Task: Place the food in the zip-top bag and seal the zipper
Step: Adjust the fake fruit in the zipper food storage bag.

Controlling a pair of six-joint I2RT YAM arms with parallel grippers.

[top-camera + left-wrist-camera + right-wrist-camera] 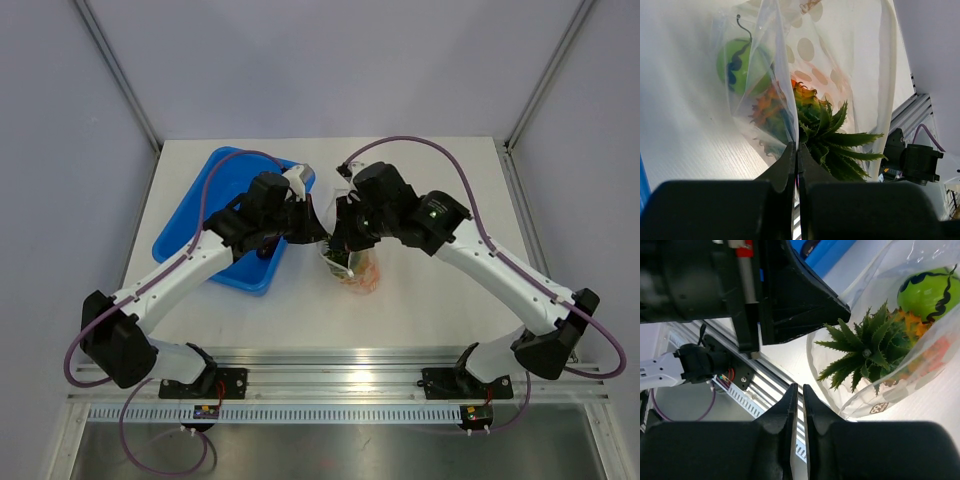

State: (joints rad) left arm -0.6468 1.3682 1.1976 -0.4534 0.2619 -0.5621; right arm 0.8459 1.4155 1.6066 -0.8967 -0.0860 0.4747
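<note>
The clear dotted zip-top bag (352,268) stands mid-table between both grippers. My left gripper (322,238) is shut on the bag's mouth edge (790,100); the film runs straight into its closed jaws. Inside the bag are the green ball with a dark stripe (740,65), the pineapple's orange body (767,107) and its green leaves (835,145). They also show in the right wrist view: ball (927,287), leaves (865,352). An orange-red shape (940,352) shows through the film. My right gripper (800,390) is shut on nothing, just left of the bag's rim (812,352). The eggplant is partly hidden.
The blue tray (200,225) lies at the left under my left arm. The aluminium rail (340,360) runs along the table's near edge. My two wrists are close together above the bag.
</note>
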